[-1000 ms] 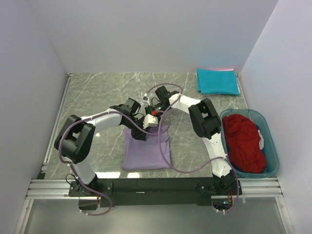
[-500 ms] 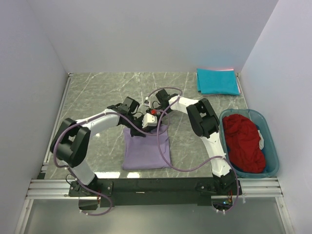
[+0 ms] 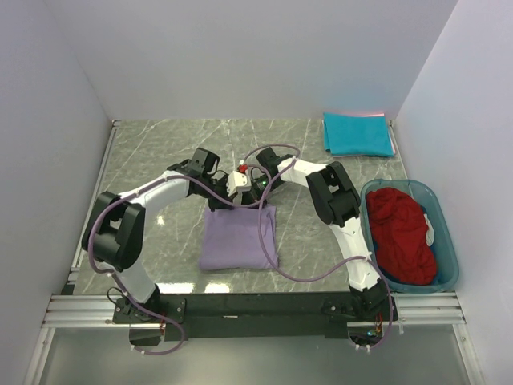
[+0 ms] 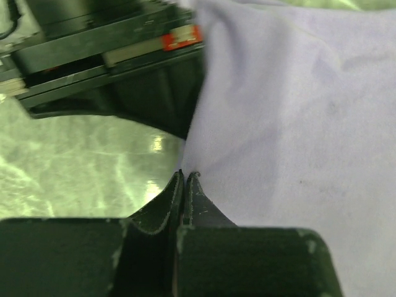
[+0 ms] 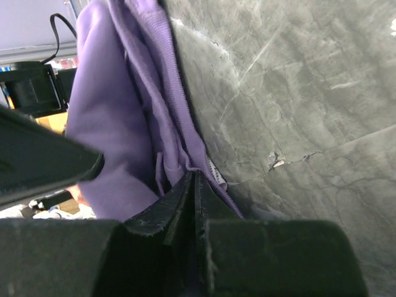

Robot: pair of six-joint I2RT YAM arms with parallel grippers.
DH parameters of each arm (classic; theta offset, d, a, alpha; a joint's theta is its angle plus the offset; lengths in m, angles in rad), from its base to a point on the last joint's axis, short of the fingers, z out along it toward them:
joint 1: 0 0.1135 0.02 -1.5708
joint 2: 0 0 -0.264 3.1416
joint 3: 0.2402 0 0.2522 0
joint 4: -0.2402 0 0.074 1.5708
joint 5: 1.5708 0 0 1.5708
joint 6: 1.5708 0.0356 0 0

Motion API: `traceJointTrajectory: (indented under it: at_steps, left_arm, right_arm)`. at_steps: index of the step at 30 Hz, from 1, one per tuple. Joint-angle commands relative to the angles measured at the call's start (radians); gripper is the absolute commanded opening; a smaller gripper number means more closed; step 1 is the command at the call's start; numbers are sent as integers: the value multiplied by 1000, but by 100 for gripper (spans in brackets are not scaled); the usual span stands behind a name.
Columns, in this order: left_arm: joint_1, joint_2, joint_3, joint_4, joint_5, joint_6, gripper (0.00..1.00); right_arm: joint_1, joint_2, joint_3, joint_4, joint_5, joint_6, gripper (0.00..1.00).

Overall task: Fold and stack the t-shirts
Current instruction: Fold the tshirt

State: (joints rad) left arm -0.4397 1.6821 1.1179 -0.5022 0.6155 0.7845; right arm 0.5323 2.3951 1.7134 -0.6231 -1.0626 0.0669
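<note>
The left jaws are pressed tight on the far edge of the lavender t-shirt (image 3: 239, 239); the right jaws, nearly together, seem to pinch its folds beside them. The shirt lies folded on the middle of the counter (image 3: 160, 152).

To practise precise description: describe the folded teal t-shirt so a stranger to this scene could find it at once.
Go to the far right corner of the grey marbled table, beyond the translucent bin holding a dark red t-shirt. There lies the teal t-shirt, folded into a flat rectangle. Unlike the lavender t-shirt in the middle, it lies by the back wall, away from both arms.
</note>
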Motion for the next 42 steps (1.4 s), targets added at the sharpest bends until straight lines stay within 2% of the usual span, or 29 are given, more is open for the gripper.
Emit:
traceJointTrajectory:
  at_steps: [1, 6, 9, 10, 11, 16, 19, 20, 24, 31, 37, 42]
  left_arm:
    - [12, 27, 56, 53, -16, 24, 1]
    - [12, 59, 46, 76, -34, 33, 1]
    - [12, 59, 30, 119, -48, 18, 4]
    - [12, 57, 30, 120, -49, 15, 7]
    - [12, 56, 37, 119, -54, 4, 16]
    - [47, -64, 57, 56, -22, -43, 39]
    - [100, -140, 77, -5, 42, -106, 43]
    - [134, -166, 85, -31, 59, -158, 46]
    - [219, -196, 76, -62, 101, -315, 46]
    - [323, -134, 7, -38, 145, -531, 46]
    - [366, 2, 20, 1, 182, -659, 46]
    - [368, 77, 43, 5, 178, -694, 47]
  right_arm:
    - [0, 38, -18, -36, 38, -41, 12]
    - [-6, 36, 2, -53, 56, -52, 12]
    - [-14, 15, 17, -70, 98, -58, 13]
    - [-17, 9, 25, -79, 117, -81, 14]
    - [-18, -7, 49, -108, 157, -96, 15]
    - [-57, -82, 156, -231, 329, -168, 31]
    - [-95, -160, 170, -260, 383, -174, 45]
    - [-104, -193, 176, -273, 388, -176, 47]
    - [-153, -286, 154, -314, 372, -171, 47]
    - [-166, -464, -147, -236, 368, -164, 46]
    - [-166, -439, -257, -167, 323, -113, 47]
    - [-161, -412, -278, -122, 322, -88, 49]
